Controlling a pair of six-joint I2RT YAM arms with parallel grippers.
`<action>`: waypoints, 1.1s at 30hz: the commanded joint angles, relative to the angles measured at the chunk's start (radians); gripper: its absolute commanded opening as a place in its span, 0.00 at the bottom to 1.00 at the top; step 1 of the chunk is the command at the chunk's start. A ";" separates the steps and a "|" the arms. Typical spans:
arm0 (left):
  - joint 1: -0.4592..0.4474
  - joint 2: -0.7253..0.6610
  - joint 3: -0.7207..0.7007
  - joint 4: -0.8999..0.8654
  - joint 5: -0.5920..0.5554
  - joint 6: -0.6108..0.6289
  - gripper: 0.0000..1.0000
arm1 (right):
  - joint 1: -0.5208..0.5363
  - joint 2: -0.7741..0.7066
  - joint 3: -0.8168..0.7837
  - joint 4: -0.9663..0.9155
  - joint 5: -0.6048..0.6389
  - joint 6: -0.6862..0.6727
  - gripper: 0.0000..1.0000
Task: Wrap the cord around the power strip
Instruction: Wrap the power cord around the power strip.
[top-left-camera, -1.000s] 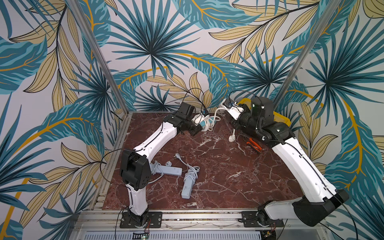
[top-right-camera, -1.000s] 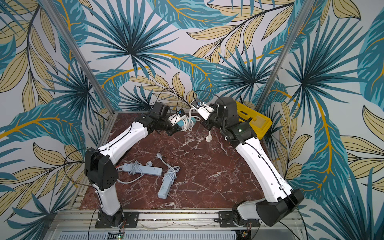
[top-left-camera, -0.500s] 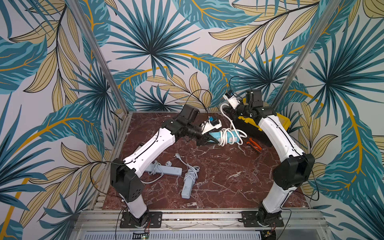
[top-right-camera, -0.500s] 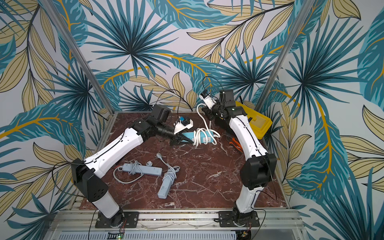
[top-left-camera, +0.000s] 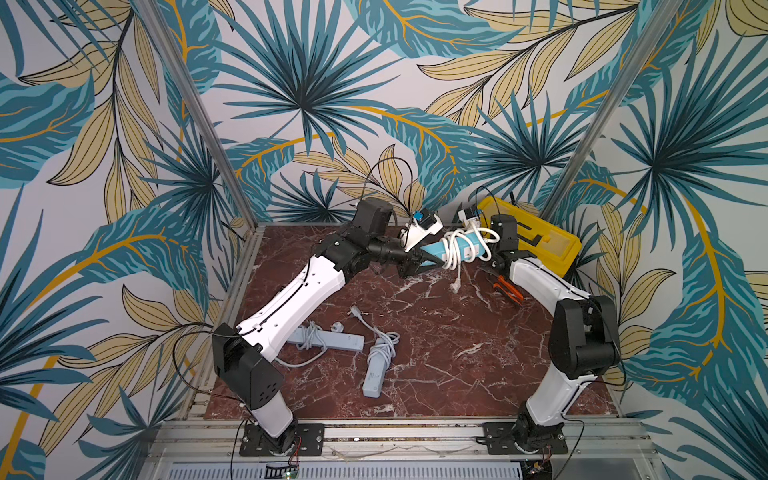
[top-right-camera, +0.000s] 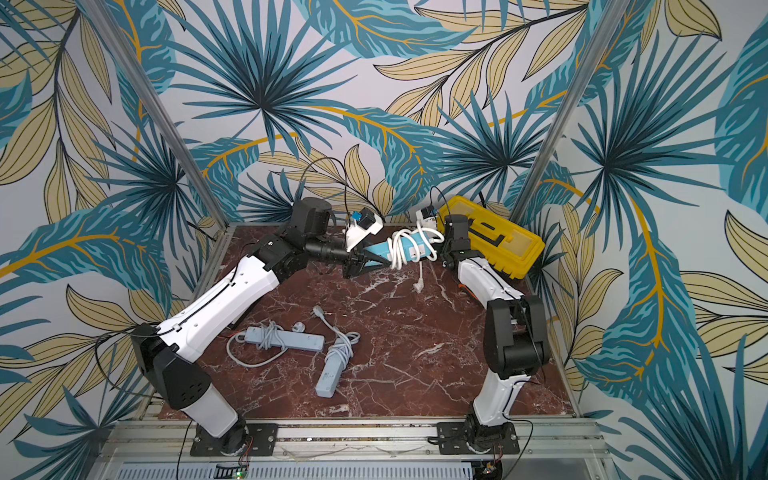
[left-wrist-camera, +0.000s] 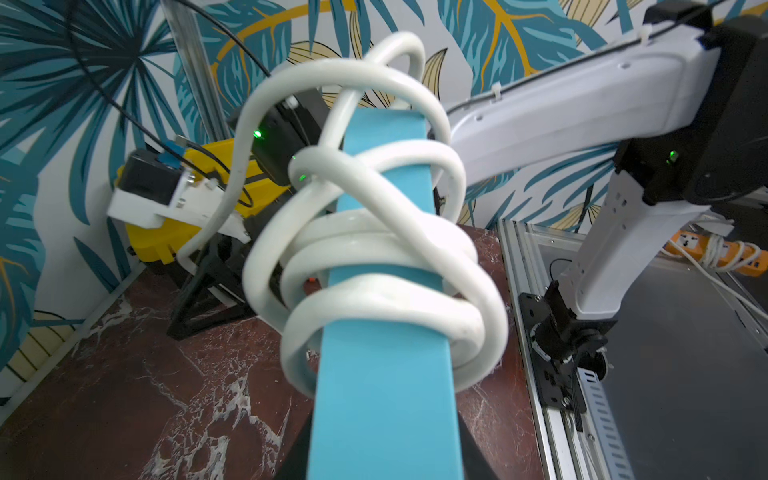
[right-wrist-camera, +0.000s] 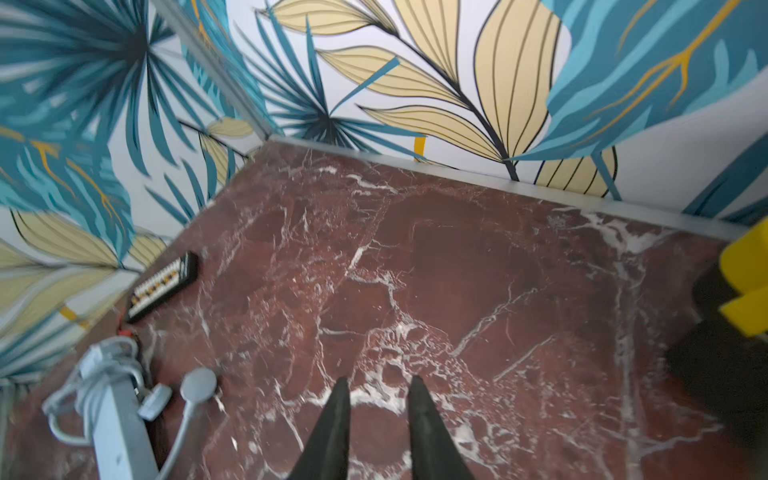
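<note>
The left gripper (top-left-camera: 428, 261) is clamping one end of the blue power strip (top-left-camera: 434, 250) and holding it in the air above the worktop (top-left-camera: 415, 332), near its far edge. The strip's long axis is running roughly along that edge, from the left gripper out toward the right arm. The white cord (left-wrist-camera: 374, 232) is lying around the body in several loose, crossing coils. Its plug (top-left-camera: 455, 286) is hanging down from them toward the marble, seemingly not quite touching it.

The right gripper (right-wrist-camera: 379, 380) is standing with its fingers a little apart and nothing between them. Its wrist view is showing mostly bare marble and no blue strip, so the strip is lying off to the side of the fingers, not ahead of them. By my judgement the dangling tail is what is left to tuck in. The right arm is the nearer free one, but it is needing to turn back toward the strip's outer end first.
</note>
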 joint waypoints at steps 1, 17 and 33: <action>-0.012 -0.062 0.032 0.276 -0.007 -0.119 0.00 | 0.008 -0.022 -0.100 0.236 0.083 0.196 0.31; 0.098 -0.037 0.015 0.402 -0.613 -0.296 0.00 | 0.168 -0.149 -0.280 0.031 0.316 0.038 0.00; 0.124 0.179 -0.014 0.107 -0.911 0.216 0.00 | 0.461 -0.565 -0.144 -0.529 0.669 -0.584 0.00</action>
